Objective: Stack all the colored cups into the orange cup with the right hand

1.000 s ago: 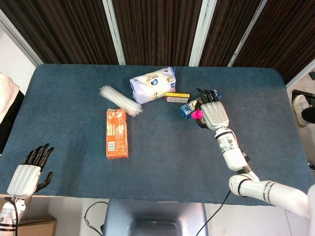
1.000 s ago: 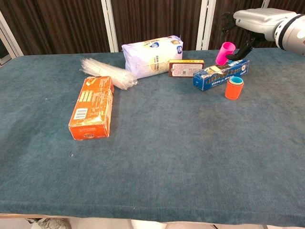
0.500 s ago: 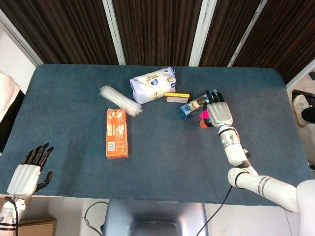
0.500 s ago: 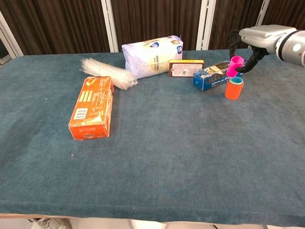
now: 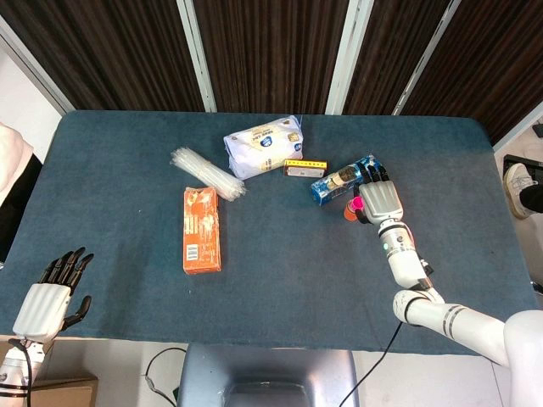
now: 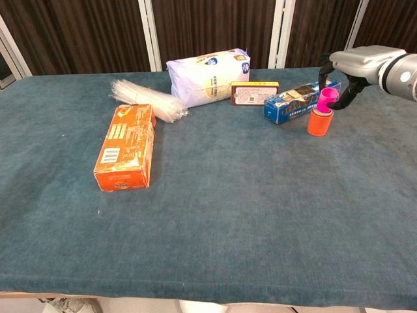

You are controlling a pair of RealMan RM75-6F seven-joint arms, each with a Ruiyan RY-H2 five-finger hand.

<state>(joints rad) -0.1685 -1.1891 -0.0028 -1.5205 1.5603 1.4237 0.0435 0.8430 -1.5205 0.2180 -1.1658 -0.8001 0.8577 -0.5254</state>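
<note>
An orange cup (image 6: 318,124) stands upright on the table's right side, just in front of a blue box (image 6: 296,102). A pink cup (image 6: 326,100) is held by my right hand (image 6: 352,68), its lower end at the orange cup's mouth; how deep it sits I cannot tell. In the head view the right hand (image 5: 380,198) covers most of the pink cup (image 5: 357,204) and the orange cup (image 5: 349,214). My left hand (image 5: 53,293) hangs off the table's near left edge, fingers apart, holding nothing.
An orange carton (image 6: 125,146) lies at the left. A clear plastic bundle (image 6: 146,101), a white bag (image 6: 208,77) and a small flat box (image 6: 254,92) sit toward the back. The blue box (image 5: 344,180) lies right behind the cups.
My right hand has carried the pink cup down and to the right, from above the blue box to the orange cup's mouth. The left hand has not moved.
</note>
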